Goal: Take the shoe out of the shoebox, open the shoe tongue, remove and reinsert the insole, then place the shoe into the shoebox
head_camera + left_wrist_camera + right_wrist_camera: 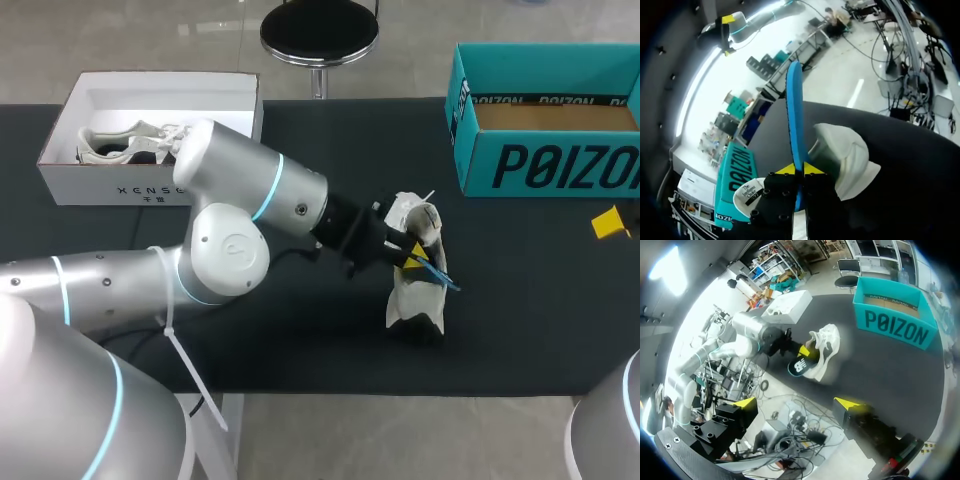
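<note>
A white shoe (415, 290) lies on the black table (300, 340) near the middle, its opening toward my left arm. My left gripper (412, 250) is at the shoe's mouth, shut on a blue insole (438, 274) that sticks out of the shoe. In the left wrist view the insole (794, 115) stands edge-on between the closed yellow tips of the left gripper (799, 169), with the shoe (852, 160) beside it. In the right wrist view my right gripper (797, 403) hangs open and empty, far from the shoe (826, 345), off the table's front side.
A white shoebox (215, 90) at the back left holds another white shoe (120, 145). An open teal box (545, 165) stands at the back right. The small yellow piece (610, 222) near the right edge is a tip of my right gripper.
</note>
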### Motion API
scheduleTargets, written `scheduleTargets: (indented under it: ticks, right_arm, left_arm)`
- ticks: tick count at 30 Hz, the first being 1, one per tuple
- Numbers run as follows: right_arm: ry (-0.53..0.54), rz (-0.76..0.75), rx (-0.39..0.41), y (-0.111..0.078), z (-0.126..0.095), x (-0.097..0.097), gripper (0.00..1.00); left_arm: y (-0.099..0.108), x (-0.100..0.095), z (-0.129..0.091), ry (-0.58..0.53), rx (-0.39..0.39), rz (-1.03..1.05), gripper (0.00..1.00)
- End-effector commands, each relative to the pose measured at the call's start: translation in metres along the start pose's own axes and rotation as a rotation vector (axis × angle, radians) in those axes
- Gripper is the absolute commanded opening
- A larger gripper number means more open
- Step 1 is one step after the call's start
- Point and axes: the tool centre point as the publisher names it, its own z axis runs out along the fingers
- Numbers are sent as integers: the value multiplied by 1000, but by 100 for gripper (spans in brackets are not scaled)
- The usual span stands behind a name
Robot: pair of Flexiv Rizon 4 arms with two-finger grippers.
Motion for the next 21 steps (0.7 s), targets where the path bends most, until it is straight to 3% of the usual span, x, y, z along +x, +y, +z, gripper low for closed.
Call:
scheduleTargets:
  ticks: [1, 13, 21]
  right_arm:
    - [-7, 2, -15, -9, 0, 2, 100]
    - [-7, 2, -15, -9, 0, 2, 100]
    - [-7, 2, -15, -9, 0, 2, 100]
  left_arm:
    - [7, 1, 5, 5, -17, 22, 0]
    - [49, -9, 8, -2, -97, 65, 0]
    - [55, -5, 21, 43, -112, 89, 0]
